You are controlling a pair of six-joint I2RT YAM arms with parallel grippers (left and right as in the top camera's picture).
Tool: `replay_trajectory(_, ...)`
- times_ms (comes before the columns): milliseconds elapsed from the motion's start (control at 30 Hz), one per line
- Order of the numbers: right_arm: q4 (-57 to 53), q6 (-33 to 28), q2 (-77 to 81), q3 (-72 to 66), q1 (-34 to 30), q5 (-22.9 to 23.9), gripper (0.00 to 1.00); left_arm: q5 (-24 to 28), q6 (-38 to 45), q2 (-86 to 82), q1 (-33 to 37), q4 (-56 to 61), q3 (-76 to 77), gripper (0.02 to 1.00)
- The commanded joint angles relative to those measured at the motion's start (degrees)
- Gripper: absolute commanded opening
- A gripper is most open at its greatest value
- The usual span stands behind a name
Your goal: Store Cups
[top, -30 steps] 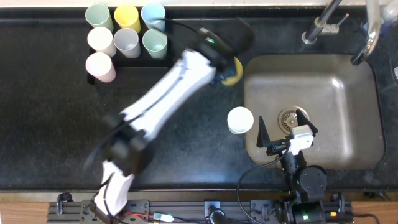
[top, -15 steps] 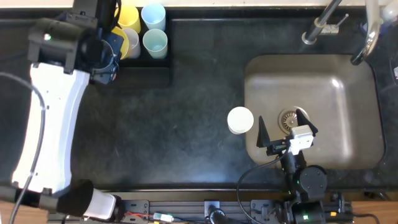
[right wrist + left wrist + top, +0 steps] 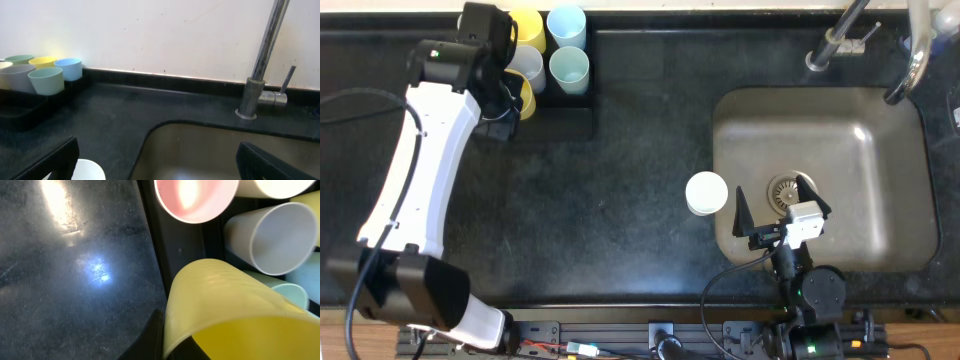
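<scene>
A black tray at the back left of the counter holds several cups: yellow, blue, white and green. My left gripper is shut on a yellow cup, tilted above the tray's left part. Just beyond it stand a pink cup and a white cup. One more white cup stands on the counter at the sink's left rim. My right gripper is open above the sink, with that white cup close beside it.
A faucet rises behind the sink at the back right. Dark counter stretches between the tray and the sink. A wall runs along the back.
My left arm has swung from beside the sink over to the tray at the back left, carrying the yellow cup, then shifted slightly right. The right arm has not moved.
</scene>
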Motion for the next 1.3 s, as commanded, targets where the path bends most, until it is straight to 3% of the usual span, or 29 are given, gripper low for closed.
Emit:
replay_trajectory(33,0.3,0.3,-0.4,-0.8,-0.1,0.2,0.998,0.4,-0.8,3.1,0.4,-0.1,-0.7,0.036)
replay_trajectory(1300,0.3,0.2,-0.4,-0.8,-0.1,0.2,0.998,0.1,-2.3,15.6,2.1,7.1,-0.8,0.040)
